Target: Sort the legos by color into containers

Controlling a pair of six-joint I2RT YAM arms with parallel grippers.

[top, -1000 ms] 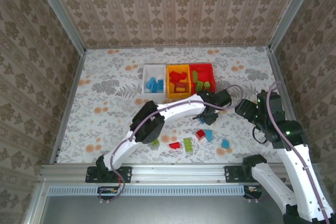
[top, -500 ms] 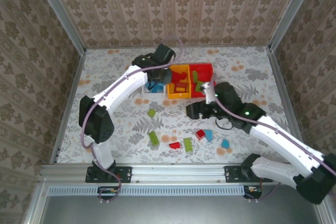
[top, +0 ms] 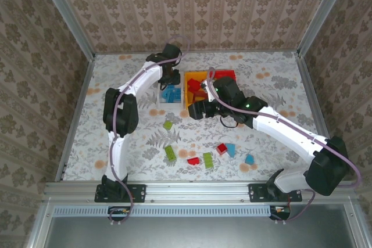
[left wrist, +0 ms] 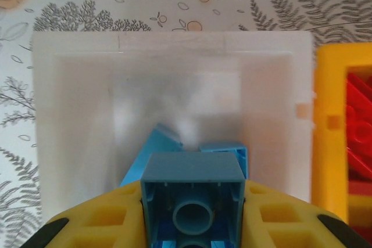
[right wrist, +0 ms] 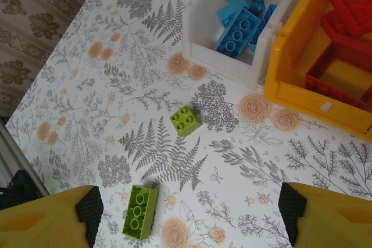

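Claws have shifted: left claw (left wrist: 192,222) grips a blue lego (left wrist: 192,181) above its white bin (left wrist: 174,42), drop-ready; right claw (right wrist: 190,210) released.

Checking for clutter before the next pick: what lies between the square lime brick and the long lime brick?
Nothing: in the right wrist view the stretch between the square lime brick and the long lime brick is bare floral tabletop.

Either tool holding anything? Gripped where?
Left tool holds a blue brick by its two opposite side walls, hollow underside facing up the wrist, above the white bin. Right tool is open and holds nothing.
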